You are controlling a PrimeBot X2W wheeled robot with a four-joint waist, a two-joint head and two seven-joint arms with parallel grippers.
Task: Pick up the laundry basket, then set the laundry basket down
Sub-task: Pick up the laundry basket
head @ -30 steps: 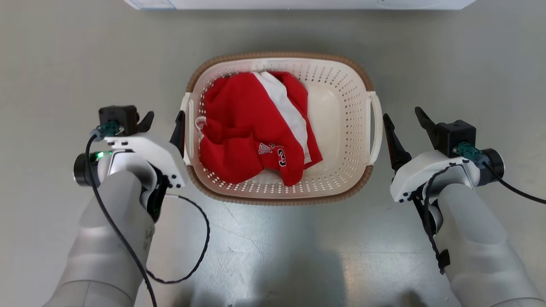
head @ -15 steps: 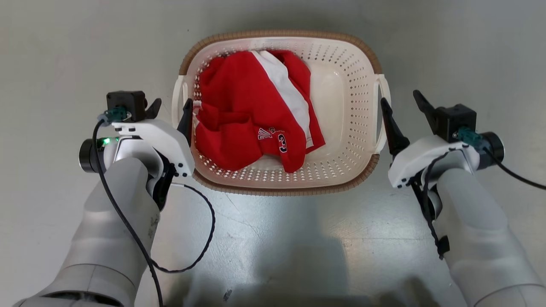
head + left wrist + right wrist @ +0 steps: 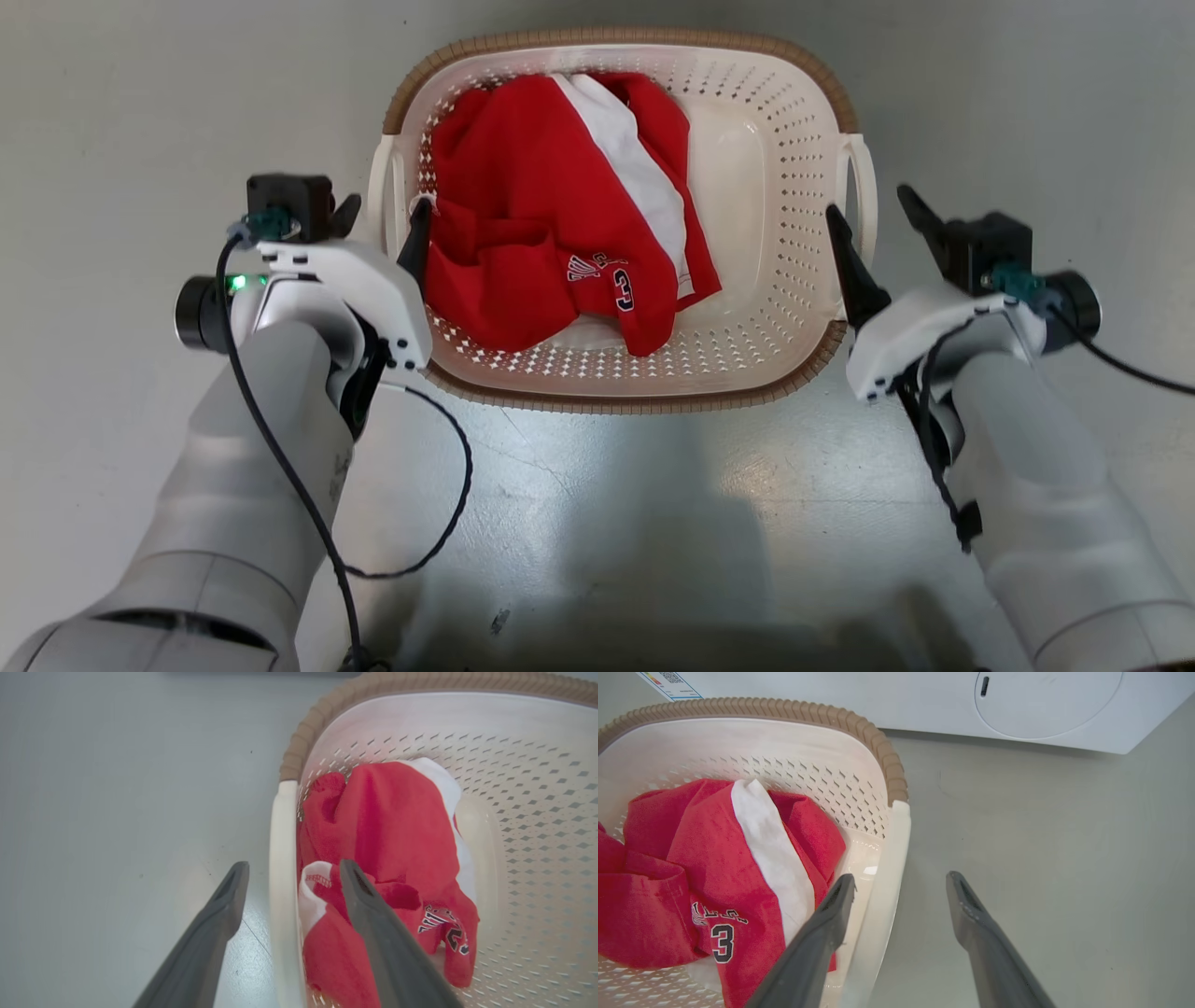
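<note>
The laundry basket [image 3: 616, 39], cream perforated plastic with a brown rim, stands on the grey floor and holds a red and white jersey [image 3: 541, 205]. My left gripper [image 3: 381, 219] is open and straddles the basket's left loop handle [image 3: 376, 191]. One finger is outside the wall and one inside, by the jersey. The left wrist view shows the white handle bar [image 3: 280, 858] between the fingers of the left gripper [image 3: 294, 868]. My right gripper [image 3: 873, 217] is open astride the right handle [image 3: 866, 177]. In the right wrist view the handle [image 3: 896, 849] runs between the fingers of the right gripper [image 3: 901, 878].
A white washer [image 3: 1017, 704] with a round door stands on the floor just beyond the basket. Bare grey floor [image 3: 607, 523] lies on both sides and in front of me. A black cable [image 3: 448, 504] loops from my left arm.
The head view has shifted and the basket looks nearer. Both grippers have come down at the basket's sides, from beside the handles to astride them, each inner finger now inside the wall.
</note>
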